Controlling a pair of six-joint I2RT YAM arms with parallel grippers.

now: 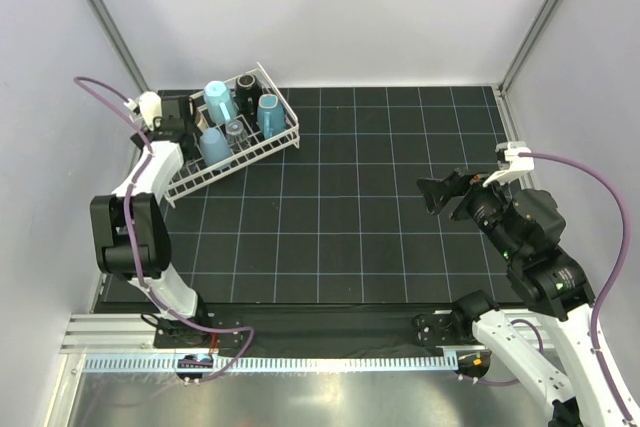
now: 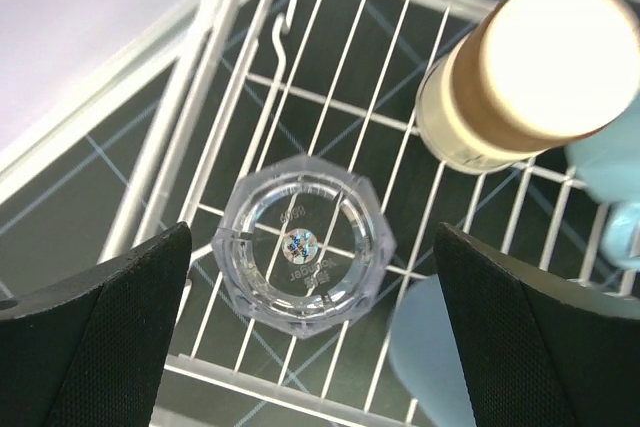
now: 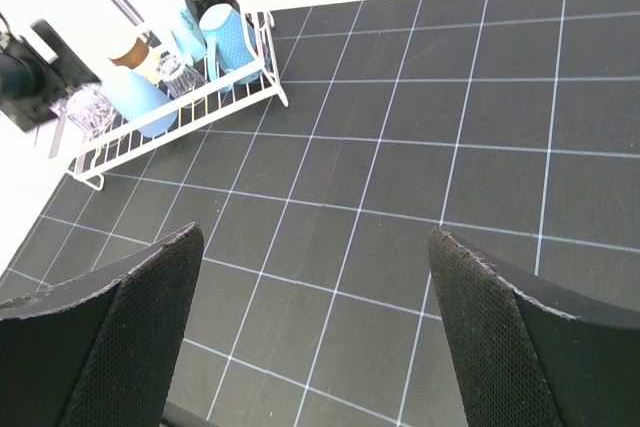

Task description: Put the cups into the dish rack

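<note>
A black bench (image 1: pixel 380 237) marked with a white grid sits between plain white walls. The white wire dish rack (image 1: pixel 243 160) stands at the upper left of the overhead view, and the cups in it include a light blue tumbler (image 1: pixel 220 102). The left hand (image 2: pixel 312 247) hangs over the rack's left end, its fingers spread wide on either side of a clear glass (image 2: pixel 303 252) that stands on the wires untouched, with a brown cup (image 2: pixel 530 67) at the upper right of that wrist view. The right hand (image 1: pixel 440 195) hovers over the grid at the right of the overhead view, fingers apart and holding nothing.
</note>
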